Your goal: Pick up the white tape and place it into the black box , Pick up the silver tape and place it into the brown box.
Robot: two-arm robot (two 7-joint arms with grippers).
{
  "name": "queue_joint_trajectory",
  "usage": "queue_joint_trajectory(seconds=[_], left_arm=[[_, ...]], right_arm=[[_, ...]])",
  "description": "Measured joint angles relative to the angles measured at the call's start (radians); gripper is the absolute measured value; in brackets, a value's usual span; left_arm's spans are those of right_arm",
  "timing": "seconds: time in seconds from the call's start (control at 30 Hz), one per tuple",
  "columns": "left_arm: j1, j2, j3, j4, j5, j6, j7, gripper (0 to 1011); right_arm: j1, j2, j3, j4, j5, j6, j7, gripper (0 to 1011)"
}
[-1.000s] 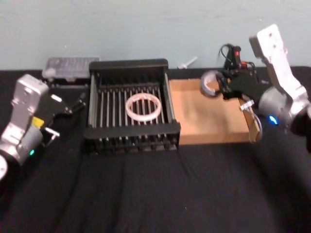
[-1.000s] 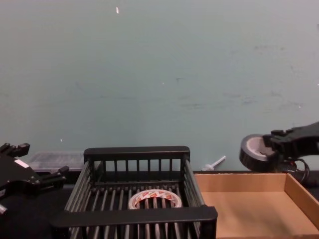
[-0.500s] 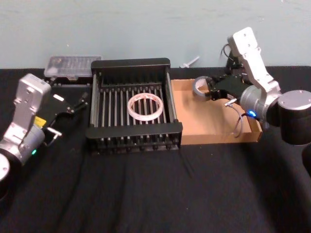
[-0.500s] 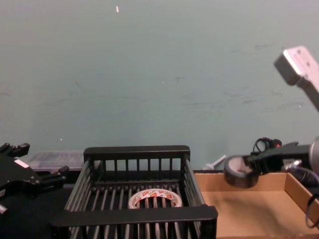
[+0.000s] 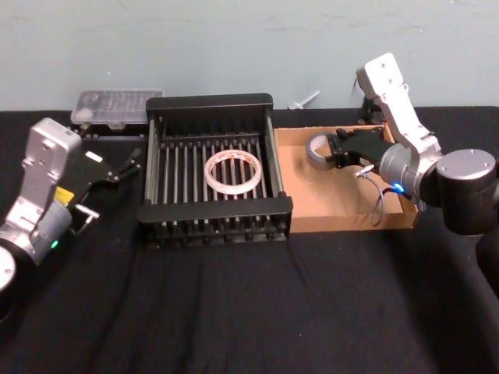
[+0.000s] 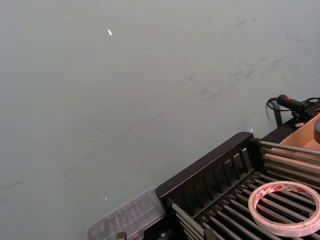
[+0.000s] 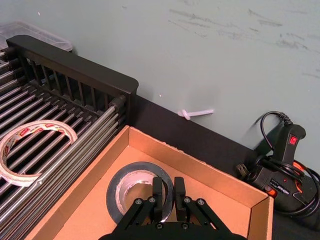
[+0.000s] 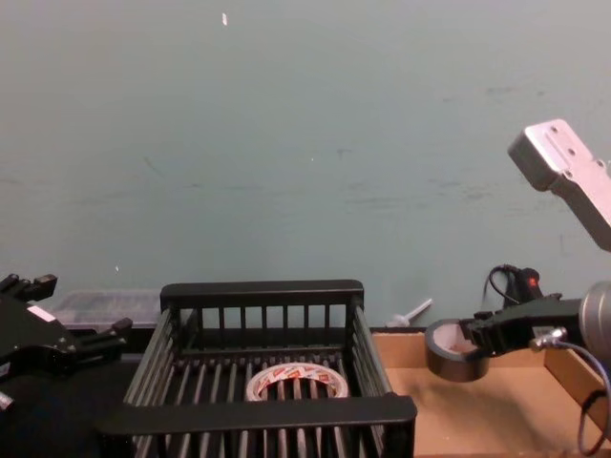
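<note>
In the head view, a black cloth (image 5: 234, 312) is covering the table and a pale teal wall (image 5: 234, 39) is running behind it. The black box (image 5: 214, 214) is sitting at the middle with the white tape (image 5: 231, 172) lying flat on its slatted floor. Just right of it, touching, the brown box (image 5: 343, 218) is sitting. The right gripper (image 5: 337, 149) is reaching over the brown box's far part, its fingers pinching the rim of the silver tape (image 5: 320, 148). The left gripper (image 5: 125, 165) is idling left of the black box; its fingers stand open. A clear plastic case (image 5: 117, 105) is lying at the far left by the wall.

In the left wrist view, the white tape (image 6: 285, 207) is resting on the slats beneath the scuffed wall.

In the right wrist view, the fingers (image 7: 158, 197) are clamping the silver tape (image 7: 140, 192) above the cardboard floor.

In the chest view, the silver tape (image 8: 453, 350) is hanging just over the brown box (image 8: 496, 410), clear of the floor.
</note>
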Motion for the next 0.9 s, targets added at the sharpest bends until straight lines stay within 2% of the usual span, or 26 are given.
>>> queue_joint_trajectory(seconds=[0.13,0.2,0.3,0.37,0.63,0.67,0.7,0.87,0.9], left_arm=[[0.0,0.0,0.0,0.0,0.0,0.0,0.0,1001],[0.0,0.0,0.0,0.0,0.0,0.0,0.0,1001],[0.0,0.0,0.0,0.0,0.0,0.0,0.0,1001],[0.0,0.0,0.0,0.0,0.0,0.0,0.0,1001],[0.0,0.0,0.0,0.0,0.0,0.0,0.0,1001],[0.0,0.0,0.0,0.0,0.0,0.0,0.0,1001],[0.0,0.0,0.0,0.0,0.0,0.0,0.0,1001],[0.0,0.0,0.0,0.0,0.0,0.0,0.0,1001],[0.0,0.0,0.0,0.0,0.0,0.0,0.0,1001]], right_arm=[[0.0,0.0,0.0,-0.001,0.001,0.0,0.0,144],[0.0,0.0,0.0,-0.002,0.001,0.0,0.001,177],[0.0,0.001,0.001,-0.003,0.002,0.0,0.001,281],[0.0,0.001,0.001,-0.003,0.002,0.0,0.001,305],[-0.001,0.001,0.001,-0.004,0.003,0.0,0.0,585],[-0.001,0.001,0.001,-0.004,0.003,0.0,0.001,585],[-0.001,0.002,0.001,-0.004,0.004,0.0,0.001,646],[-0.002,0.002,0.001,-0.004,0.004,0.0,0.0,800],[-0.002,0.002,0.001,-0.005,0.004,0.0,0.0,800]])
